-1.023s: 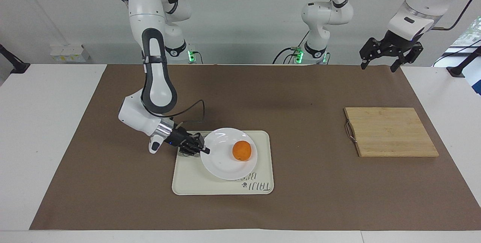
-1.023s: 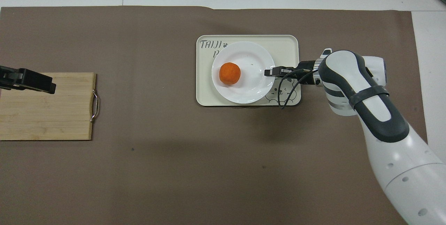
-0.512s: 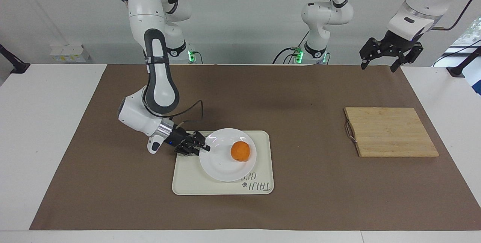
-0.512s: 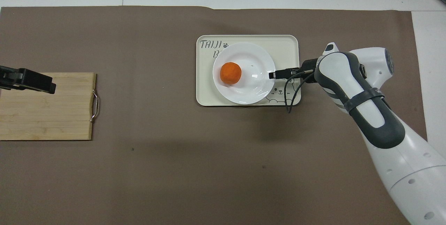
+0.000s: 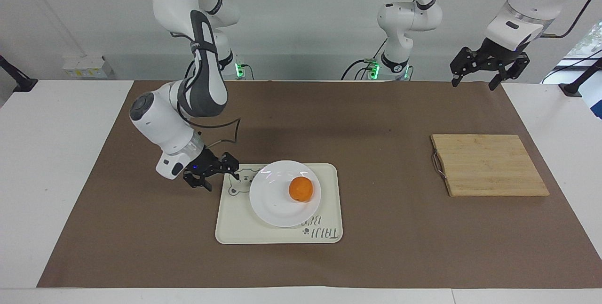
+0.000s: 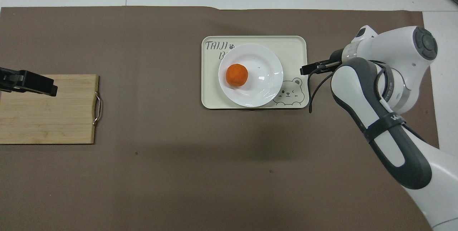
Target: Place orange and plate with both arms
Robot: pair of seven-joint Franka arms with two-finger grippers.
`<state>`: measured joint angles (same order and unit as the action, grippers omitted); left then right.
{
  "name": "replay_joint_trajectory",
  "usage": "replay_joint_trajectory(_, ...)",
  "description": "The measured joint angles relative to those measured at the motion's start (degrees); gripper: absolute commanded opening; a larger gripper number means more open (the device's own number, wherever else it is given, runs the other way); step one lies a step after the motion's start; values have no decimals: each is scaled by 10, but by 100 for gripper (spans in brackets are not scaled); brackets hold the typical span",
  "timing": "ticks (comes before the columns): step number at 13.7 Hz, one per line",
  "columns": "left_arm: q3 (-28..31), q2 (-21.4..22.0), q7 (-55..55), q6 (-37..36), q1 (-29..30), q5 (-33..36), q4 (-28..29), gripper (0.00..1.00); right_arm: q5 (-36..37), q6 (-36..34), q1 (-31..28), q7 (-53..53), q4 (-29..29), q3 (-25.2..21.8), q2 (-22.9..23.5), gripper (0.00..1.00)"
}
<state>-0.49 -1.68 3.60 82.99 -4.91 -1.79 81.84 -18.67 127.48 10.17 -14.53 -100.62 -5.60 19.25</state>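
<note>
Facing view: right arm (image 5: 176, 120) bent beside tray (image 5: 235, 228).

A glossy white glaze with small highlights is shown by the plate (image 5: 280, 199). A matt, finely dimpled skin is seen on the orange (image 5: 301, 188) resting on it. Under the plate, smooth cream plastic is suggested by the tray (image 5: 238, 229). Well apart from the tray, pale wood grain and a metal handle are shown by the cutting board (image 5: 489, 165).
</note>
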Motion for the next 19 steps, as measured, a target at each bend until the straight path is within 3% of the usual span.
replay_joint_trajectory(2,0,0,0,0,0,0,0,100,68,-37,0,106,0,0,-32,100)
replay_joint_trajectory(8,0,0,0,0,0,0,0,100,114,-146,-8,307,0,-19,-99,100)
replay_joint_trajectory(13,0,0,0,0,0,0,0,100,132,-232,-69,319,-3,-25,-152,100)
replay_joint_trajectory(16,0,0,0,0,0,0,0,100,147,-245,-73,280,-2,-25,-177,100)
replay_joint_trajectory(19,0,0,0,0,0,0,0,100,154,-305,-74,258,15,-25,-224,100)
